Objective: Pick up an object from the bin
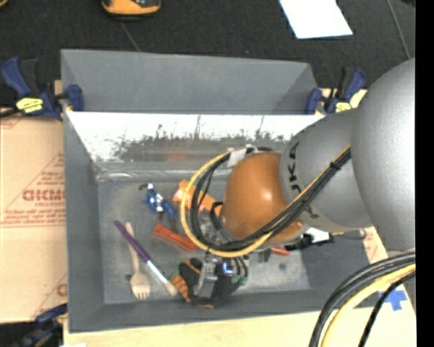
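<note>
Jaws: low at the front of the bin [79, 230], under the orange cover [254, 194] on the wrist; I cannot tell whether they are spread or pressed together, as the wrist hides them.
Thing under the jaws: a dark green-and-black lump [188, 275] on the bin floor by the front wall, just left of the jaws; contact cannot be judged.
Why the arm [369, 165] is so posed: it reaches in from the right and bends down at the wrist, probably so that the jaws come straight down on a thing lying flat.
Cables [194, 208]: one yellow-and-black bundle, looped slack round the wrist, likely to leave it free to turn.
Nearest neighbours: one pale fork [139, 285] and one purple stick [134, 243], crossed, left of the lump; one orange stick [173, 237] just behind it.
Further back: one small blue-and-white thing [153, 199]; one orange-yellow thing [183, 192], partly behind the cables.
Right side: one white-and-black thing [317, 236] and one red bit [278, 251], under the arm.
Lie of the things: flat, scattered, facing no common way, as loose things tossed in would settle.
</note>
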Tool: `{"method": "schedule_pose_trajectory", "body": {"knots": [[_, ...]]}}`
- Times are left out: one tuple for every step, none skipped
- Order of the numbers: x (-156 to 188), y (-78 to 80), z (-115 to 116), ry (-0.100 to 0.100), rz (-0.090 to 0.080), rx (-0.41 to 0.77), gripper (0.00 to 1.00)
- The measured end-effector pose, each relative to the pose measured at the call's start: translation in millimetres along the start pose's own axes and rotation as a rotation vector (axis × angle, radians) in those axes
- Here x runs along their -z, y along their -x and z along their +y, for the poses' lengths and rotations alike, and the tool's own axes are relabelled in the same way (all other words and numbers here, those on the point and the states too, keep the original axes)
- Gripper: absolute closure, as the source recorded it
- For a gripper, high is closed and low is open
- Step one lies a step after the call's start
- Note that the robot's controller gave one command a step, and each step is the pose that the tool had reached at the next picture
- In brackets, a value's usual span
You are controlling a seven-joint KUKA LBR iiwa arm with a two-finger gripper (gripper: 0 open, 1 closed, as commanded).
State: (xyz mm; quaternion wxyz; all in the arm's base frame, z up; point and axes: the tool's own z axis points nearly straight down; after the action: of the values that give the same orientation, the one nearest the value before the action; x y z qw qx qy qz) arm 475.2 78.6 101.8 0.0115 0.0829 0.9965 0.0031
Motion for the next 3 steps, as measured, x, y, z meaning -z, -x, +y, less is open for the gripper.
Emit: {"method": "schedule_pose_trajectory", "body": {"knots": [[-22.7,13.0,16.2,0.003,-0.004,0.0,1.0],[-22.7,13.0,16.2,0.003,-0.004,0.0,1.0],[-12.9,12.2,15.7,0.002,-0.001,-0.001,1.0]]}}
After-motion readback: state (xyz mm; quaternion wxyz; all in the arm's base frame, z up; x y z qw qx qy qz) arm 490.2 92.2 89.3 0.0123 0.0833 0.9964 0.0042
